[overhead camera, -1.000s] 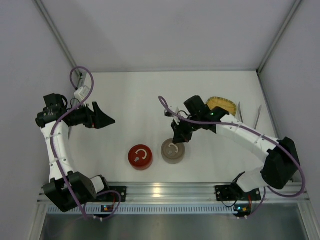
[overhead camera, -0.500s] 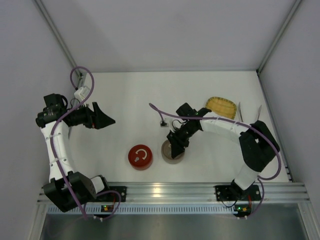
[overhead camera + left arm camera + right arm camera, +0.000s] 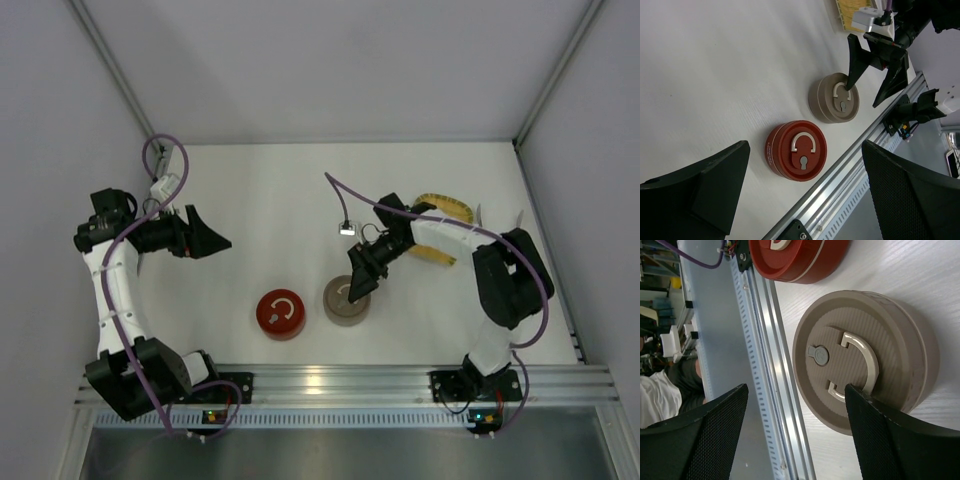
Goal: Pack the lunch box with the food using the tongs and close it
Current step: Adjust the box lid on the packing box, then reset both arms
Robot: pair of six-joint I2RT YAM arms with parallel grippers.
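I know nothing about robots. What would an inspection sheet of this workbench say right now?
Surface: white matte table.
Job's things: red round lidded container and tan round lidded container sit side by side near the rail, both lids on. Slim pale tongs lie by the yellow woven tray, both partly behind the right arm. Food: nothing seen.
Clutter: nothing seen.
Grippers: left pincer open, empty, above the table. Right pincer open, one finger at the tan lid's handle.
Cables: purple cables loop off both arms.
Surroundings: grey walls, aluminium rail along the near edge.
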